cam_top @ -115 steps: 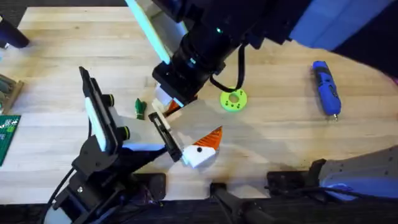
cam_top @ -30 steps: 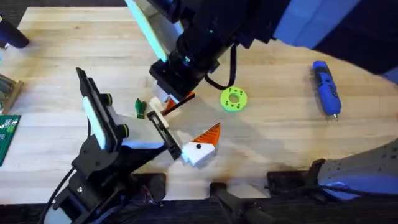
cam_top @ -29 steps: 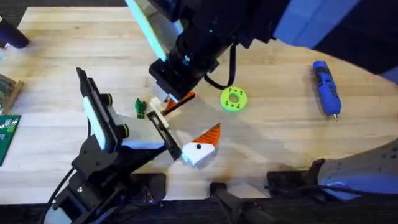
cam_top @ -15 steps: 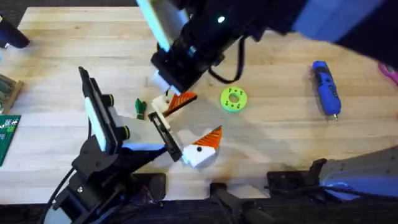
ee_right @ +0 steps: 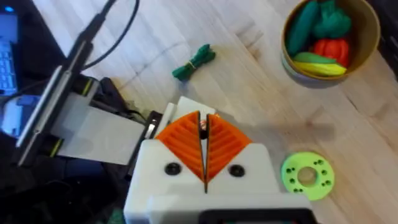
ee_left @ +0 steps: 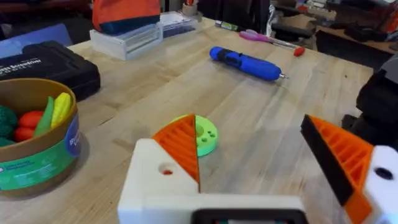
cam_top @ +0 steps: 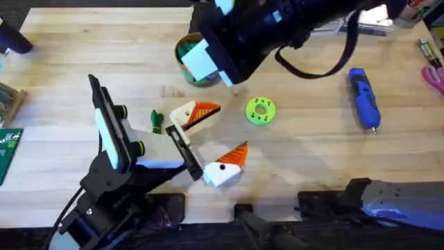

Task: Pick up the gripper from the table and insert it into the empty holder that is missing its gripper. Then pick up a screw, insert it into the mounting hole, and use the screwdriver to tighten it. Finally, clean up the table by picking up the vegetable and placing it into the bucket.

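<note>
Far left, the L arm's base. Just right of it lies the vegetable, 1 loose dark-green piece on the table, touching nothing, long axis running roughly away from the bases. It lies beside the black rail of the left gripper, so the L arm is much nearer to it.

Left gripper: 2 white-and-orange fingers, spread wide, nothing between them. The far finger looks seated on the rail end, so insertion prob. done; screw step next. No screw I can make out.

Bucket: 1, behind the vegetable toward the far edge, upright, w/ green, red and yellow toys inside; partly under the R arm.

Right gripper: hangs above the table near the bucket, orange pads pressed together, nothing held as far as I can tell.

Green disc: 1, flat, just right of the far finger.

Screwdriver: 1, well to the right, apart from everything, long axis pointing away from the bases, metal tip toward the near edge. R arm's side, so R should fetch it.

Pink scissors: 1 pair, at the right edge.
</note>
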